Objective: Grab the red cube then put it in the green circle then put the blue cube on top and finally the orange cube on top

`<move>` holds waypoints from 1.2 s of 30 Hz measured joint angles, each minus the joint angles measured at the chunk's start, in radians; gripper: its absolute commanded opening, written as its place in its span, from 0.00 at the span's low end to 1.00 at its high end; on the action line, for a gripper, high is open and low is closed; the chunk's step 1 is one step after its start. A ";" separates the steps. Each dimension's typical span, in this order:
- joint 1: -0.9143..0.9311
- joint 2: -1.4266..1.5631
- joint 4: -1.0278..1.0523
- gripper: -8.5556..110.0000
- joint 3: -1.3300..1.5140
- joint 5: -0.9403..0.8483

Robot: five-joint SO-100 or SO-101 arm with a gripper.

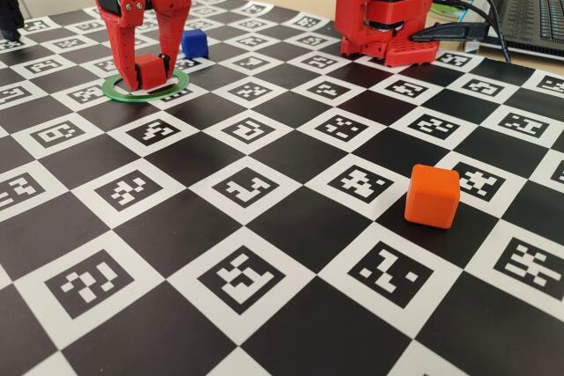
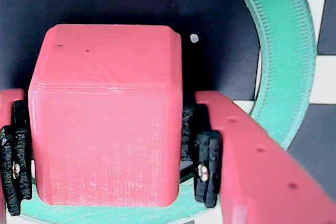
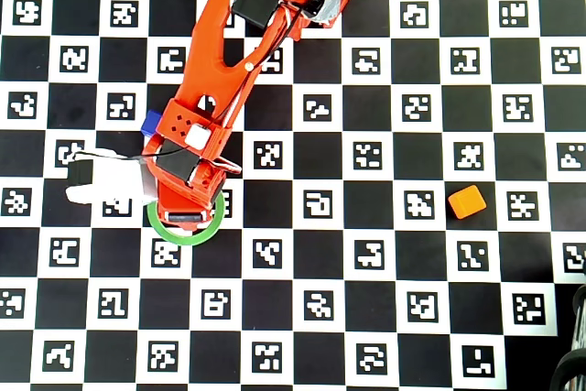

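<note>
Pinching the red cube [image 2: 105, 114] with my gripper [image 1: 152, 72], jaws pressing both sides, inside the green circle [image 2: 286, 51].

The arm [image 1: 141, 6] was built from bright red printed plastic, with black motor blocks set into its joints and small round screw holes dotted along the panels. The gripper [image 2: 105, 177] was formed of two red fingers [image 2: 262, 166] lined with black padding fixed by small screws. Black cables were seen at the red base [image 1: 388, 15], and a white part was mounted beside the wrist
</note>
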 measured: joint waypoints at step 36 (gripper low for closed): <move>0.058 0.135 0.330 0.39 -0.239 0.012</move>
